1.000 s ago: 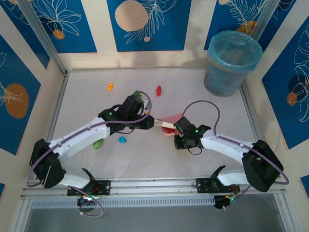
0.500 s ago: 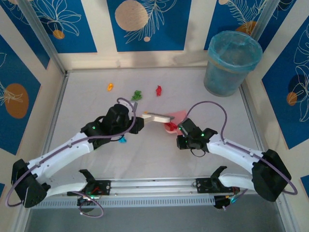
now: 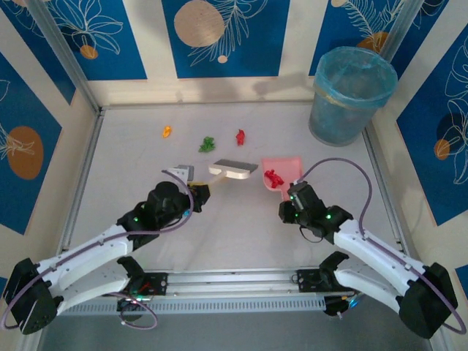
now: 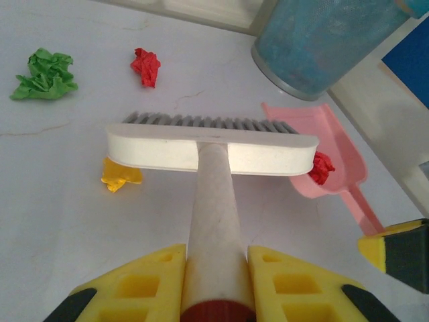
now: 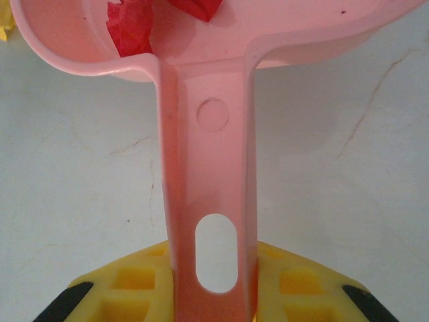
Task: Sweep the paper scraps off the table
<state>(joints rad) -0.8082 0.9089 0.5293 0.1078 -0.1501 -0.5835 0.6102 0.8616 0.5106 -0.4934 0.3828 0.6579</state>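
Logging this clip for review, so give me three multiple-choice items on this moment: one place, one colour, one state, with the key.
1. Where does the bin stand?
A. far right corner of the table
B. near left corner
C. between the arms

2. What colour are the scraps in the dustpan?
A. green
B. red
C. cyan

3. What are the left fingers doing?
A. open above the table
B. shut on a scrap
C. shut on the handle of the brush

Key: 1 A, the top view shows it far right; 2 B, red scraps lie in the pink pan; 3 C, the handle sits clamped between them.
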